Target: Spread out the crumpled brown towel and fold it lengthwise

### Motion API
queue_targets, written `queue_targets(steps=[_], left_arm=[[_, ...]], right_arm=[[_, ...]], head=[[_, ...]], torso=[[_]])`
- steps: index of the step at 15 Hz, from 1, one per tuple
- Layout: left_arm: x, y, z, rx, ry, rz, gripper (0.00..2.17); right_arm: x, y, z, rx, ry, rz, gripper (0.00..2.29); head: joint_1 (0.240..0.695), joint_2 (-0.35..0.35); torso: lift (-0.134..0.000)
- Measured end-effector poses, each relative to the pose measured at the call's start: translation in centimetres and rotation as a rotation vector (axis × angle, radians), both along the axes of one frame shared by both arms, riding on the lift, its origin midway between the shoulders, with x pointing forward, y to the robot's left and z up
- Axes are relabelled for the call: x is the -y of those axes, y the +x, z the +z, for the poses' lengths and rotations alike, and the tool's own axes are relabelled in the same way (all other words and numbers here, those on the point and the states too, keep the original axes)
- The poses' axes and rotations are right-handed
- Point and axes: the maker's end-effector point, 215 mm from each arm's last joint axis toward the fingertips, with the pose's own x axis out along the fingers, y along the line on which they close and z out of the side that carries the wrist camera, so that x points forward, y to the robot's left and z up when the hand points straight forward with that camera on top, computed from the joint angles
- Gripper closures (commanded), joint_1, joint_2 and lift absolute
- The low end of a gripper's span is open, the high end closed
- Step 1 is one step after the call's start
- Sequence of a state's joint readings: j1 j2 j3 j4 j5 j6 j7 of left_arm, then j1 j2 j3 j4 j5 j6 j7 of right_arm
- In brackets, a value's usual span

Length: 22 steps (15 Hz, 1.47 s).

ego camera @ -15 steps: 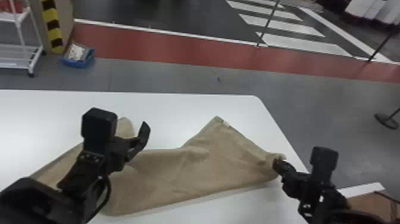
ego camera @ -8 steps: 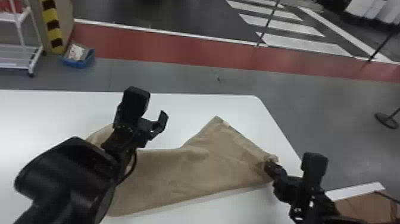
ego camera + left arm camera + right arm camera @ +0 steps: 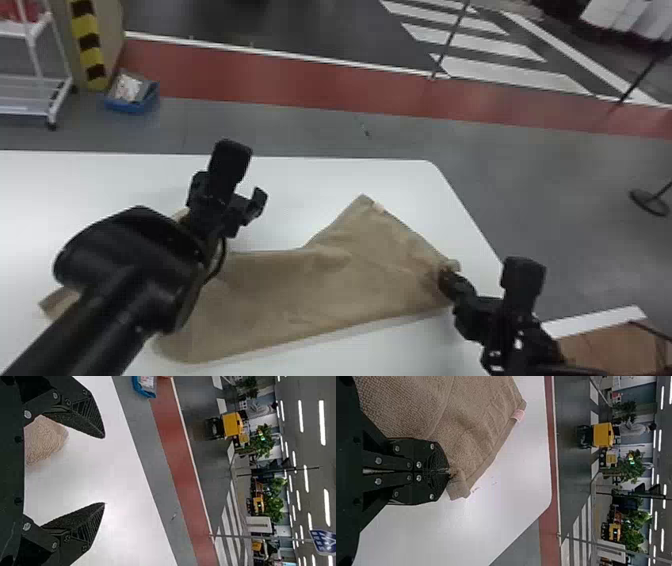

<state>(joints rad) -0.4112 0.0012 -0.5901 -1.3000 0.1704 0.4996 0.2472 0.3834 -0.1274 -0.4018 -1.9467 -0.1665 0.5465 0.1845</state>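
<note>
Right gripper closed on a corner of the towel, a small bunched end poking past the fingertips. Left gripper wide, nothing between its fingers. Towel flat-ish on the table, running from the right gripper across to beneath the left arm, with a bit of cloth near the base of the left gripper's fingers. Pale tag on the hem, away from the right gripper's pinch.

Handling, by judgement: light, limp terry, no stiffness of its own; should grip well, little slip, nothing to break. Will sag and wrinkle between holds unless drawn taut. Best take for the left gripper: a free corner or hem at the end under its arm, a single layer pinched shallow. A mid-cloth grab would likely bunch it and spoil the lengthwise fold
</note>
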Motion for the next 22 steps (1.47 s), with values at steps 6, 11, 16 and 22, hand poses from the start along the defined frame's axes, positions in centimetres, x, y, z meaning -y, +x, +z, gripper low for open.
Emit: queue_targets(steps=[6, 11, 16, 22], left_arm=[[-2.0, 0.0, -2.5, -0.093, 0.069, 0.024, 0.45], [-3.0, 0.4, -3.4, -0.116, 0.092, 0.036, 0.46], [-4.2, 0.6, -4.1, -0.145, 0.124, 0.05, 0.64], [-4.6, 0.4, -4.6, -0.176, 0.124, 0.047, 0.64]], right_arm=[[0.3, 0.0, 0.5, 0.013, 0.001, -0.002, 1.33], [0.0, 0.2, 1.3, 0.034, 0.018, 0.002, 1.33], [0.2, 0.5, 1.9, 0.052, 0.023, 0.002, 1.33], [0.3, 0.9, 1.8, 0.051, 0.023, 0.006, 1.33]], head=[[0.695, -0.35], [0.695, -0.35], [0.695, -0.35], [0.695, -0.35]], torso=[[-0.124], [-0.124], [-0.124], [-0.124]])
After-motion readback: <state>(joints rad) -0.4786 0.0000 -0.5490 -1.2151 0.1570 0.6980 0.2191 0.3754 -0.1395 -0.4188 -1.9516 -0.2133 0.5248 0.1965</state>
